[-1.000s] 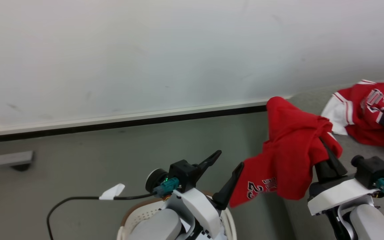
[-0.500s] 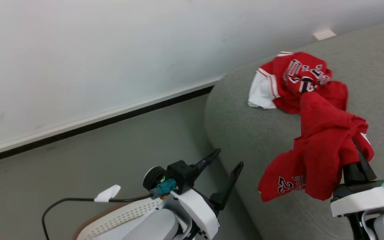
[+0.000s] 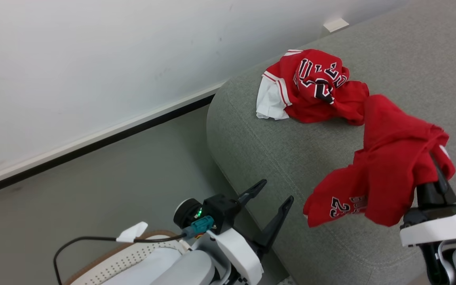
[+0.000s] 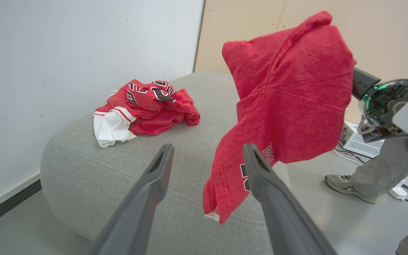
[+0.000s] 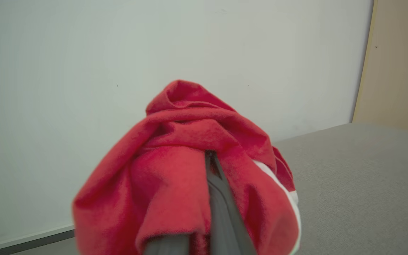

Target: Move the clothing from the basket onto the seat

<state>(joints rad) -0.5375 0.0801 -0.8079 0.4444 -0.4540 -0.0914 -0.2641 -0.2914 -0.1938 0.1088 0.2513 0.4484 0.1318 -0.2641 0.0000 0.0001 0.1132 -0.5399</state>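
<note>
Right gripper [image 3: 436, 169] holds red shorts [image 3: 392, 166] over the seat [image 3: 283, 158] (jersey [image 3: 315, 91] lying on it)

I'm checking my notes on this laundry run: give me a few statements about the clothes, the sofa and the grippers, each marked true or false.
1. The jersey lies on the sofa. True.
2. The left gripper is shut on the shorts. False: it is open and empty; the right gripper is the one shut on the shorts.
3. The shorts hang from the right gripper. True.
4. The jersey is in the basket. False: it is on the sofa, away from the basket.
5. The jersey is plain red all over. False: it has a white sleeve and black-and-white lettering.
</note>
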